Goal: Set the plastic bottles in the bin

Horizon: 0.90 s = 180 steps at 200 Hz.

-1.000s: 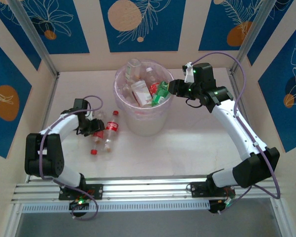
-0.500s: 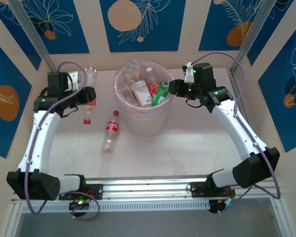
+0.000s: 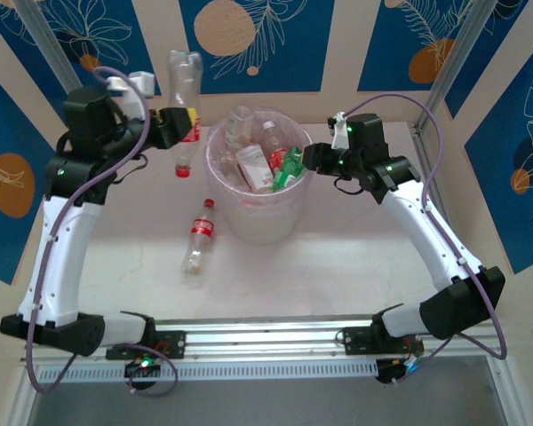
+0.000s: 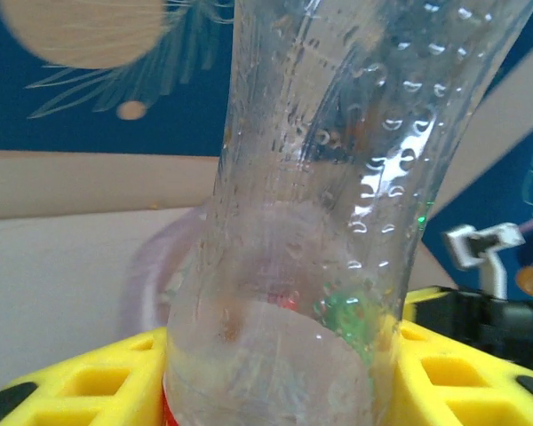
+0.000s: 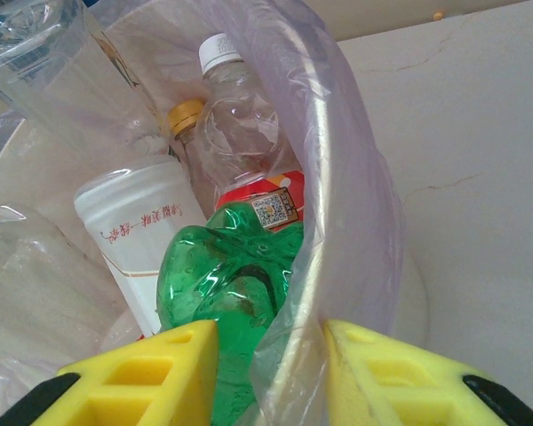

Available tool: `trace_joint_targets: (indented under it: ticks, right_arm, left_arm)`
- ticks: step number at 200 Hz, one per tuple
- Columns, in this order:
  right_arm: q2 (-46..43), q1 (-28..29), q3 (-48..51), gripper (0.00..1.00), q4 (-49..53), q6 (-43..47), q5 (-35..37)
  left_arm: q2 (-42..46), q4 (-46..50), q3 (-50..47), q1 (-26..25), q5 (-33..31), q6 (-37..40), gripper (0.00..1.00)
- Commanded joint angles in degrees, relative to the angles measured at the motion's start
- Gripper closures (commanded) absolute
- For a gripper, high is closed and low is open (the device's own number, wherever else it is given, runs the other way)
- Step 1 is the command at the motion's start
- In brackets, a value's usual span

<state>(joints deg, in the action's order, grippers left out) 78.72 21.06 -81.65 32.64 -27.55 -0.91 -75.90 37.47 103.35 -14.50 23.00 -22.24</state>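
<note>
1. One red-labelled bottle point(image 3: 184, 84), cap down, clamped in left gripper point(image 3: 171, 127) (jaws tight round its waist).
2. Held high, just left of bin point(image 3: 249, 226); long axis near upright.
3. Part open across bin's rim: right gripper point(image 3: 309, 158).

cloudy white bin point(image 3: 249, 229) with pinkish-purple liner point(image 5: 342, 133); green bottle point(image 3: 290, 169) inside. raised bottle point(image 3: 183, 80) and lying bottle point(image 3: 198, 238): clear, red labels, red caps. pale cream surface point(image 3: 338, 257). blue walls point(image 3: 284, 44), orange discs, white leaf outlines.

Pale counter point(image 3: 338, 266) below, silver rail point(image 3: 266, 340) along its near edge, metal posts point(image 3: 46, 44) slanting up both sides, blue wall panels point(image 3: 284, 53) with orange discs and white leaves behind.
</note>
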Motion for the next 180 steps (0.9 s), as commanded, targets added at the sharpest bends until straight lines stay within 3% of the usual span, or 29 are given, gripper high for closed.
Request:
trace_joint_targets:
  ticks: [1,69,128,154,180]
  right_arm:
    - [-0.7,1.2,-2.3,0.63,0.8,-0.2,-0.2]
    - [-1.1,1.7,-2.2,0.63,1.0,-0.2,0.7]
    - [-1.8,1.6,-1.9,0.63,1.2,0.1,1.3]
    - [-1.7,1.4,-1.9,0.63,0.9,0.2,1.0]
    - [-1.3,1.2,-2.7,0.61,0.6,0.6,0.6]
  left_arm:
    - [-4.6,-2.5,4.0,-4.2,0.9,-0.8,0.61]
    - [-17.7,-0.8,11.4,-15.1,-1.1,1.0,0.62]
    - [-24.3,2.6,13.3,-16.8,-3.0,0.9,0.63]
    - [-24.4,2.2,11.0,-17.1,-3.2,0.3,0.47]
    - [-24.3,1.0,9.2,-17.3,-3.0,-0.2,0.40]
